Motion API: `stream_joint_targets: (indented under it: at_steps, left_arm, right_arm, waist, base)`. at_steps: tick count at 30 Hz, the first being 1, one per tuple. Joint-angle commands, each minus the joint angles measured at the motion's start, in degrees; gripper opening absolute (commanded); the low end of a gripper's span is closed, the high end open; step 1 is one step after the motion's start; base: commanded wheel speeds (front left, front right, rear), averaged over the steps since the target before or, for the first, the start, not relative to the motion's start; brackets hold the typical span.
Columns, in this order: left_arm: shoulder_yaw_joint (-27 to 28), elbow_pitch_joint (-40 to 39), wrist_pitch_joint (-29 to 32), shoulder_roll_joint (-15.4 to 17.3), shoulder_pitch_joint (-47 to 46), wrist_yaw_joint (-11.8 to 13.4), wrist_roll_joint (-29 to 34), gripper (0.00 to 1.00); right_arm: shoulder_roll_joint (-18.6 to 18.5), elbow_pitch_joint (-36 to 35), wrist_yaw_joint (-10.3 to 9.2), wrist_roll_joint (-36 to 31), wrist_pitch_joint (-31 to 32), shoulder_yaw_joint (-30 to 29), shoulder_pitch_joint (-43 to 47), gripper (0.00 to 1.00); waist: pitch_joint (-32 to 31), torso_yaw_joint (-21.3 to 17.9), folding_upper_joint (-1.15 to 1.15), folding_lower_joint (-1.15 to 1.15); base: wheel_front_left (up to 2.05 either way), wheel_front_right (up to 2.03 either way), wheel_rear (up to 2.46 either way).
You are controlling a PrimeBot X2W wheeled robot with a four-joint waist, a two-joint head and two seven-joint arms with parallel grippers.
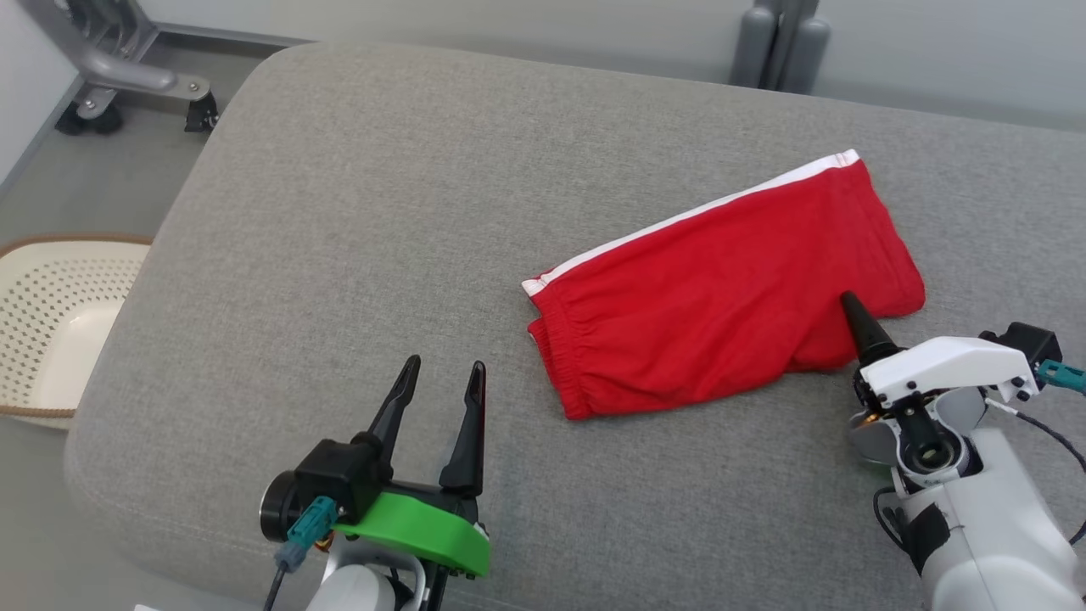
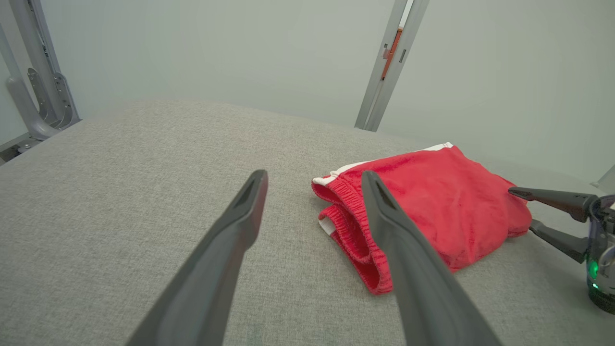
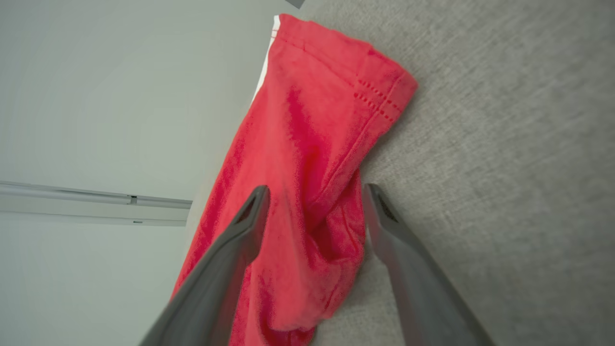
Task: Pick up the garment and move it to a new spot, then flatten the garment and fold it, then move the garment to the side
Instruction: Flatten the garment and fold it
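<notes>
Red shorts [image 1: 721, 297] with a white side stripe are observed lying folded on the grey upholstered cushion [image 1: 339, 212], right of centre in the head view. The elastic waistband is turned toward the robot's left, the hemmed leg end away to the right.

Left end effector [image 1: 446, 365]: fingers spread wide, nothing held. It is positioned over bare cushion, near the waistband end but apart from it.

Right end effector [image 3: 315, 189]: fingers likewise spread wide, not clamped. It is placed at the near edge of the shorts by the leg end. In the right wrist view a bunched fold of red fabric is seen between the two fingers. In the left wrist view one finger is seen above the fabric and one low by the cushion. Actual contact with the cloth appears likely but cannot be confirmed.

A white perforated basket [image 1: 51, 322] is noted on the floor, beyond the cushion's left edge.
</notes>
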Motion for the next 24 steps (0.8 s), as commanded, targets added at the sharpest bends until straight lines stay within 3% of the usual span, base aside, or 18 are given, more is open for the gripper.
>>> stream_joint_targets:
  at_steps: [1, 11, 20, 21, 23, 24]
  left_arm:
    - [-0.3, -0.2, 0.0, 0.1, -1.1, 0.3, -0.5, 1.00]
    - [-2.4, -1.4, 0.0, 0.1, -1.9, 1.3, -1.9, 1.00]
    - [-3.5, -2.0, 0.0, 0.1, -2.5, 2.2, -2.9, 1.00]
    - [-3.6, -2.0, 0.0, 0.1, -2.5, 2.2, -2.9, 1.00]
    - [-3.7, -2.0, 0.0, 0.1, -2.7, 2.4, -3.1, 1.00]
    - [-3.7, -1.9, 0.0, 0.1, -2.8, 2.5, -3.1, 1.00]
  right_arm:
    - [-0.7, 2.3, 0.04, -0.4, 0.5, -1.1, -1.7, 1.00]
    - [-3.6, 13.5, 0.03, -3.3, 1.3, -4.5, -9.7, 1.00]
    - [-5.3, 18.9, 0.03, -5.6, 1.7, -4.2, -14.5, 1.00]
    - [-5.4, 19.5, 0.03, -5.8, 1.6, -4.1, -14.9, 0.73]
    - [-5.7, 20.1, 0.02, -6.5, 0.8, -3.8, -15.5, 0.00]
    - [-5.7, 20.4, 0.00, -6.6, 0.6, -3.8, -15.7, 0.00]
  waist:
    - [2.4, 3.6, 0.00, 0.00]
    - [4.9, 7.4, 0.00, 0.00]
    - [6.1, 8.7, 0.00, 0.00]
    - [6.2, 8.7, 0.00, 0.00]
    - [6.3, 8.6, 0.00, 0.00]
    - [6.2, 8.6, 0.00, 0.00]
  base:
    - [0.00, 0.00, 0.00]
    - [0.00, 0.00, 0.00]
    - [0.00, 0.00, 0.00]
    - [0.00, 0.00, 0.00]
    - [0.00, 0.00, 0.00]
    - [0.00, 0.00, 0.00]
